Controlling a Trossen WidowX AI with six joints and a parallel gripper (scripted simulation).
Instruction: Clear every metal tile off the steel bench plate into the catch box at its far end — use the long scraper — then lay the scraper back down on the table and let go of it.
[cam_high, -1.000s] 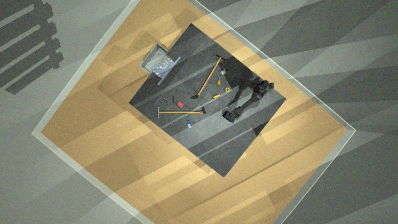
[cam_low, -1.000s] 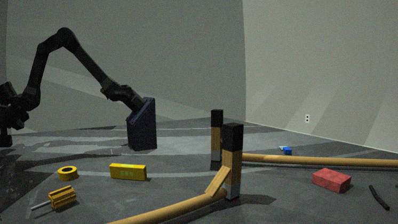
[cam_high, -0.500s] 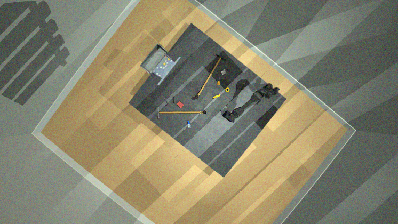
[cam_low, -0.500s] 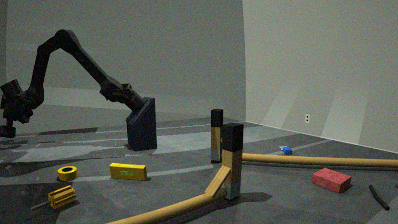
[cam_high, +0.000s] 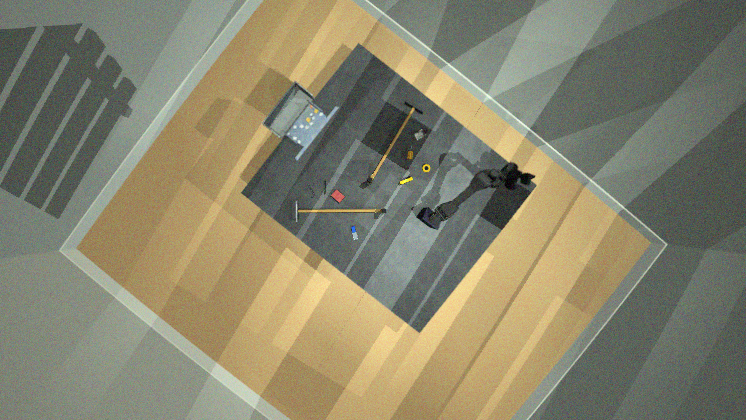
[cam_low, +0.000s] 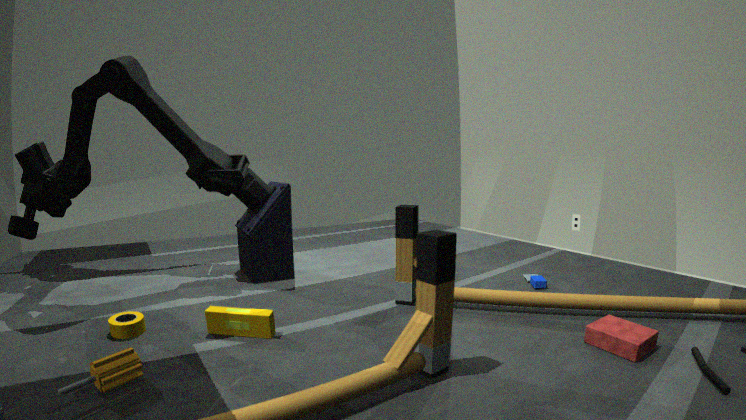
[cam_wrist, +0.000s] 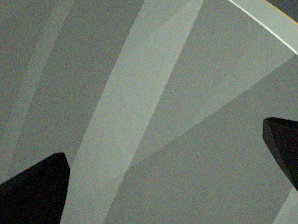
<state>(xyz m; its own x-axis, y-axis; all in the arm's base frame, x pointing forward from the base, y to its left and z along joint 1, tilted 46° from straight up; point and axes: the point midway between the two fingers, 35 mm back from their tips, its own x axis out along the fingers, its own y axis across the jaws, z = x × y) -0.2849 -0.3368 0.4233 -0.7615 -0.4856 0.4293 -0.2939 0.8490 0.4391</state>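
Observation:
The steel plate (cam_high: 309, 140) has several light and orange tiles (cam_high: 308, 120) on it. The grey catch box (cam_high: 290, 110) adjoins its far side. Two long wooden-handled tools lie on the table, each with an upright grip block at its near end. One tool (cam_high: 391, 144) (cam_low: 334, 386) has a dark crosswise head; the other tool (cam_high: 336, 211) (cam_low: 584, 300) has a thin grey metal head. I cannot tell for certain which is the scraper. My gripper (cam_high: 528, 178) (cam_low: 23, 226) (cam_wrist: 166, 145) is open and empty, raised near the table's right corner, away from both tools.
Between and around the tools lie a red block (cam_high: 337, 196) (cam_low: 621, 338), a yellow box (cam_high: 406, 180) (cam_low: 239, 321), a yellow tape roll (cam_low: 126, 329), an orange-handled tool (cam_high: 410, 154) (cam_low: 115, 369), a blue-and-white item (cam_high: 354, 232) (cam_low: 538, 282) and a dark curved stick (cam_high: 324, 186) (cam_low: 711, 373).

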